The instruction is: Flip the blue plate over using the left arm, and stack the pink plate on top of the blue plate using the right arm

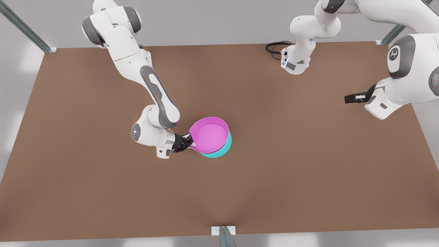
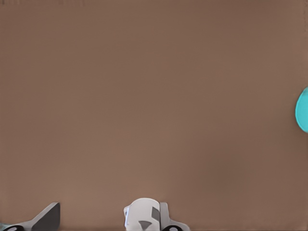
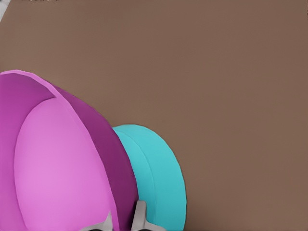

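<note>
Near the middle of the front view, on the brown table, the pink plate sits open side up on top of the blue plate, covering most of it so that only a turquoise crescent shows along its lower right edge. The pink one appears slightly tilted and offset toward the upper left of the blue one. The right gripper is at the pink plate's lower left rim, reaching in from the front view's left, and its fingers are clenched on that rim; in the right wrist view one fingertip lies outside the magenta wall and the other inside it, with the pink plate filling the lower left of that frame and the blue plate showing behind it. The right arm runs down from the upper left of the front view. The left arm waits at the right edge of the front view, well apart from the plates, with the left gripper pointing toward the front view's left above bare table; whether its fingers are parted or closed cannot be told. In the left wrist view only a sliver of the blue plate shows at the right edge. A black cable loops on the table at the top centre right of the front view.
</note>
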You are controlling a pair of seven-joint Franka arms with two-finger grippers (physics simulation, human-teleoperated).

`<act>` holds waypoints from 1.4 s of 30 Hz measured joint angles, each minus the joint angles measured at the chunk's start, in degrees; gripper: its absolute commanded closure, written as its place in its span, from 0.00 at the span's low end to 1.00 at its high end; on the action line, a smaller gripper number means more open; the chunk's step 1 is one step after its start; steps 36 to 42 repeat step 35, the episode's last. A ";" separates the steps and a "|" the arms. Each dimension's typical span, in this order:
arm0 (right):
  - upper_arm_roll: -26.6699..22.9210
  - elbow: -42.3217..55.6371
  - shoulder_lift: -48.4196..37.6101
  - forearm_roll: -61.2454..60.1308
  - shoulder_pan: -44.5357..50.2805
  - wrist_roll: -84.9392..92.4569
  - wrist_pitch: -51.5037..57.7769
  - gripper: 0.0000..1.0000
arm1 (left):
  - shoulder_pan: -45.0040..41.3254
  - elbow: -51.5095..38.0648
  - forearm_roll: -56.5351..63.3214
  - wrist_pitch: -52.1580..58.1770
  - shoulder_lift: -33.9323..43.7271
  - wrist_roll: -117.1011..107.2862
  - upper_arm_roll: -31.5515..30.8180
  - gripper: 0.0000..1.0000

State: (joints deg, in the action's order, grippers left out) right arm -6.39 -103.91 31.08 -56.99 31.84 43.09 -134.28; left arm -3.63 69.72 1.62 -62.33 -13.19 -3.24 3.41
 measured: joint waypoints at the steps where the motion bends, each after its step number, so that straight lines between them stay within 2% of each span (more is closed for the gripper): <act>1: -0.01 0.23 0.49 -0.25 0.04 -0.83 -0.20 0.79 | -0.07 0.00 -0.03 0.00 -0.08 0.16 -0.05 0.00; 10: -0.03 -1.66 0.85 -1.04 1.61 -6.58 -1.53 0.79 | 0.08 -0.09 0.02 -0.36 -0.68 1.26 0.19 0.00; 11: -0.03 -1.73 0.85 -0.96 1.58 -7.13 -1.58 0.16 | 0.10 -0.09 0.04 -0.37 -0.68 1.35 0.19 0.00; 12: -0.03 -1.71 0.90 -0.90 1.57 -7.65 -1.65 0.00 | 0.11 -0.09 0.06 -0.39 -0.68 1.43 0.21 0.00; 17: -0.53 -1.91 -0.01 -0.54 1.42 -9.87 -1.71 0.00 | 0.11 -0.09 0.28 -0.43 -0.64 1.80 0.27 0.00; 20: -8.10 -0.01 -4.08 4.82 1.69 -11.08 3.43 0.00 | 0.12 -0.09 0.38 -0.43 -0.60 1.99 0.28 0.00; 22: -15.01 13.49 -4.34 14.93 0.59 -12.23 14.35 0.00 | 0.11 -0.09 0.44 -0.41 -0.54 2.11 0.28 0.00; 24: -18.52 25.34 -4.08 26.91 -0.82 -13.51 25.25 0.00 | 0.11 -0.09 0.45 -0.37 -0.50 2.22 0.28 0.00; 27: -25.53 38.77 -4.68 39.73 -2.03 -15.13 40.08 0.00 | 0.11 -0.09 0.43 -0.33 -0.50 2.34 0.28 0.00; 29: -27.36 41.95 -9.26 44.82 -2.89 -16.08 48.51 0.00 | 0.10 -0.09 0.41 -0.27 -0.45 2.40 0.28 0.00; 32: -9.07 32.66 -21.64 53.99 -16.54 -18.33 55.17 0.00 | 0.06 -0.09 0.39 -0.20 -0.40 2.48 0.28 0.00; 34: -3.34 30.49 -24.11 57.38 -20.90 -20.15 57.87 0.00 | 0.06 -0.09 0.38 -0.18 -0.41 2.53 0.28 0.00; 42: -2.31 30.11 -24.53 58.49 -21.46 -21.00 58.92 0.00 | 0.07 -0.09 0.38 -0.18 -0.42 2.55 0.28 0.00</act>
